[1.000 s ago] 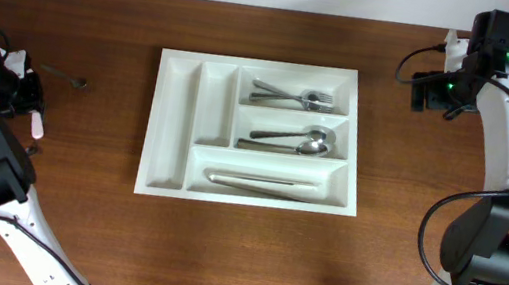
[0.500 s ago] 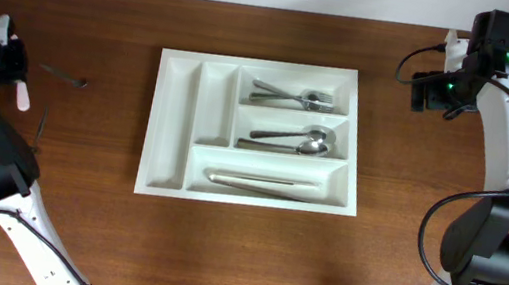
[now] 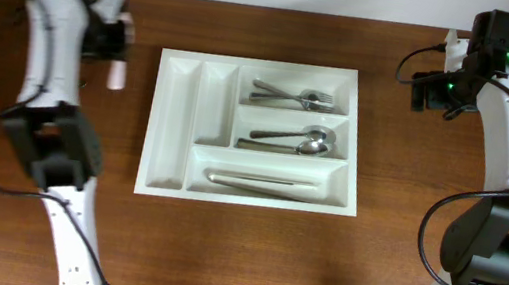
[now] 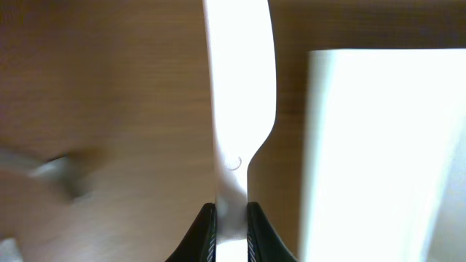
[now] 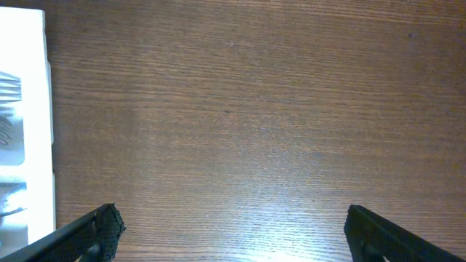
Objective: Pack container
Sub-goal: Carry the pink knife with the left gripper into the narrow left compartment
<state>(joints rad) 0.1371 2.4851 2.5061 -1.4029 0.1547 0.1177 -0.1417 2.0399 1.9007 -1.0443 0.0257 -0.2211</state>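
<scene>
Left end effector: clenched on white utensil at its narrow neck; likely light, stiff, slippery plastic. Container just beside.

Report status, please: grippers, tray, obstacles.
Left gripper shut on white utensil, beside cutlery tray's left edge. Right gripper open over table. Nothing between utensil and tray.

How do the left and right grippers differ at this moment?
The left gripper is shut on a white utensil; the right gripper is open and holds nothing. The left gripper sits just off the cutlery tray's left edge; the right gripper is farther out past its right side. Both are over the wooden table, outside the tray.
</scene>
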